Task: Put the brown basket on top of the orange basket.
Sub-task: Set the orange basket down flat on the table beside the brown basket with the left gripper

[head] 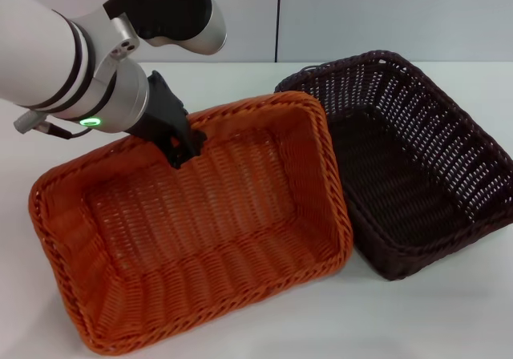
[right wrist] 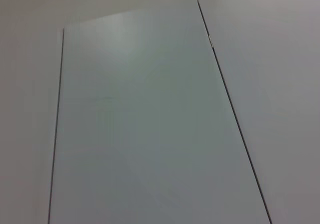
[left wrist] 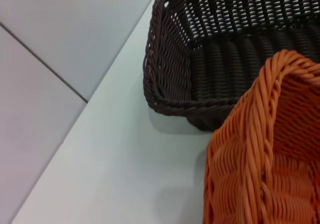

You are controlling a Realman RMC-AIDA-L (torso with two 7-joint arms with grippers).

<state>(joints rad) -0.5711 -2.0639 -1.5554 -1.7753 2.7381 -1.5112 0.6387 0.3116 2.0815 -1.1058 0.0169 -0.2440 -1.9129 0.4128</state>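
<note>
Left gripper: clamped on far rim of orange basket, apparently to shift or steady it.
Orange basket: tilted, right edge overlapping brown basket.
Brown basket: on table, not yet stacked.
Right gripper: unseen.

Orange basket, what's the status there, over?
Left gripper shut on orange basket far rim. Its right edge overlaps brown basket. Brown not stacked yet. Right gripper unseen.

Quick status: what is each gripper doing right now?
Left gripper: shut on the far rim of the orange basket, which overlaps the brown basket.
Right gripper: not in view.
</note>
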